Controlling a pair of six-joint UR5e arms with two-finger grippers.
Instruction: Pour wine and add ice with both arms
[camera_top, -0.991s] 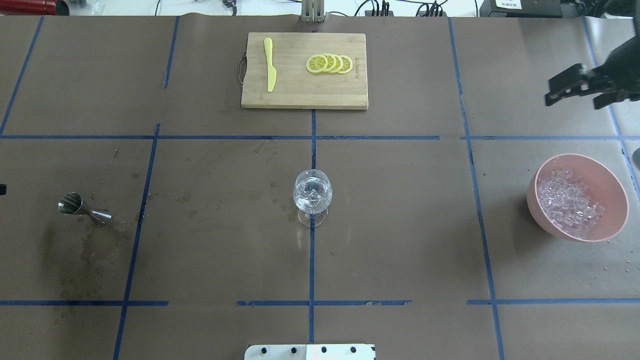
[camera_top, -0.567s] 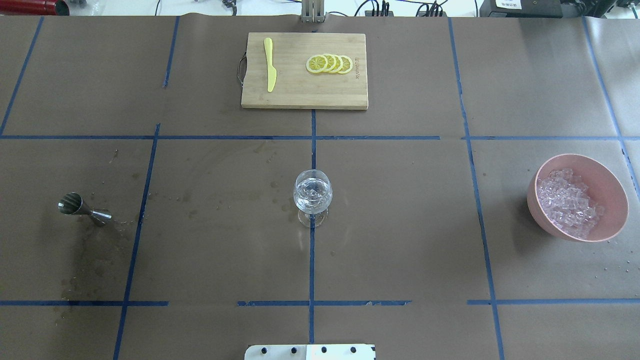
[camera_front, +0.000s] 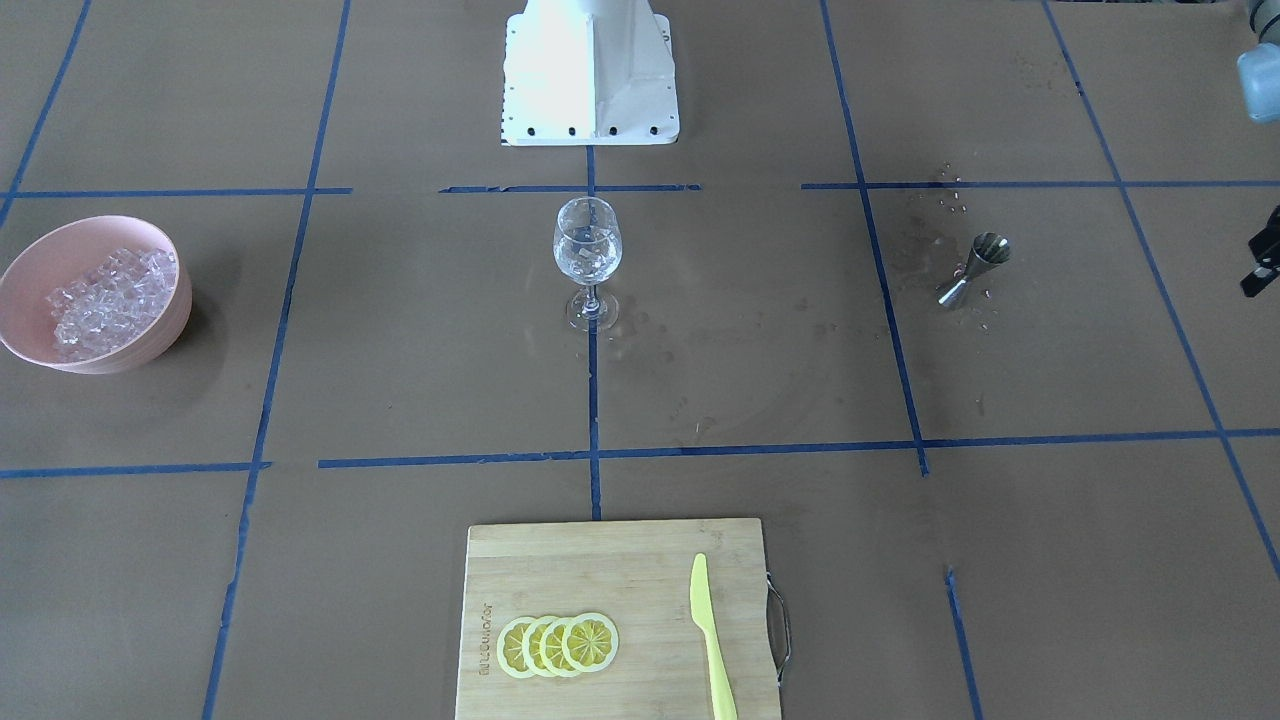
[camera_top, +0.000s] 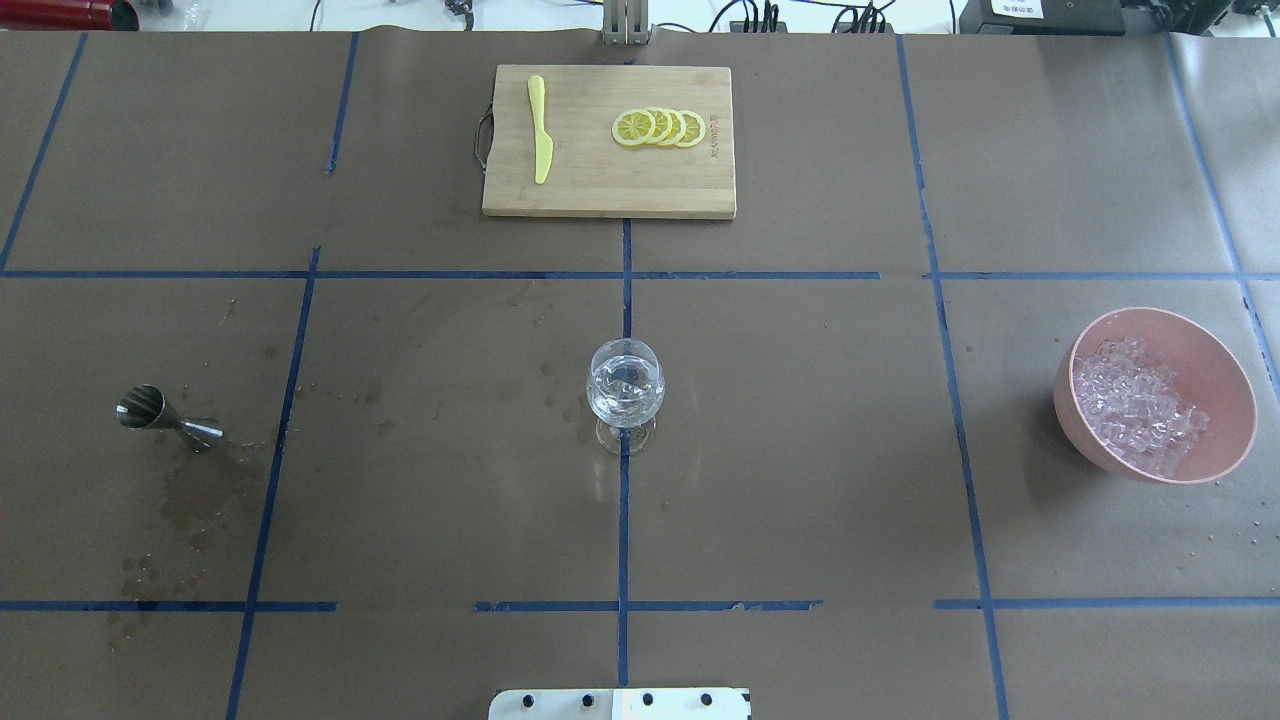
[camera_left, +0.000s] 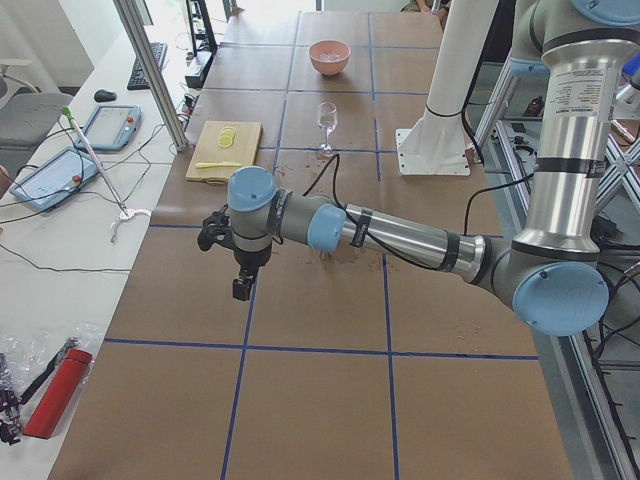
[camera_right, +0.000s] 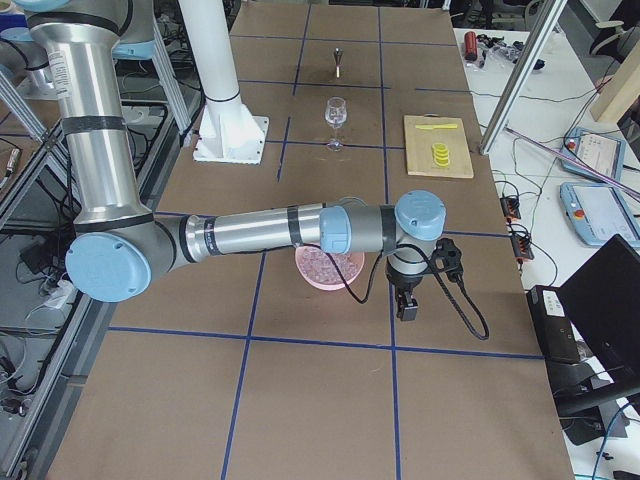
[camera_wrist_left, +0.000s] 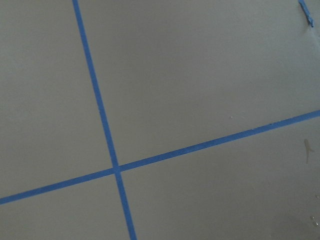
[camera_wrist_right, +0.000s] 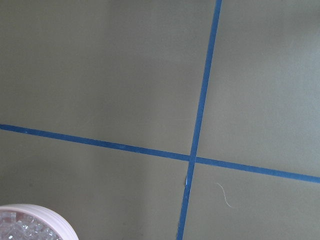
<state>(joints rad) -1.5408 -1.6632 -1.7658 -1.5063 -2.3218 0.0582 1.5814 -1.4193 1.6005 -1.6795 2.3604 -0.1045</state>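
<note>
Glass (camera_top: 625, 385) stands upright mid-surface (camera_top: 800, 500) with a few ice cubes (camera_top: 628, 380) inside; the wine level is too faint to read. The rest of the ice (camera_top: 1140, 405) sits in the pink bowl (camera_top: 1215, 345), well off to the glass's robot-right. The jigger (camera_top: 165, 420) stands well off to robot-left of the glass, with wet stains (camera_top: 190, 495) around it. Past the glass, on the far side from the robot, is the board (camera_top: 600, 190) with lemon slices (camera_top: 660, 128) and a knife (camera_top: 540, 130).

Left tool (camera_left: 241, 288) hangs fingers-down over bare surface, farther from the glass than the jigger; can't tell its opening. Right tool (camera_right: 408, 305) hangs just beyond the bowl from the glass; can't tell either. Nothing visibly held by either.
</note>
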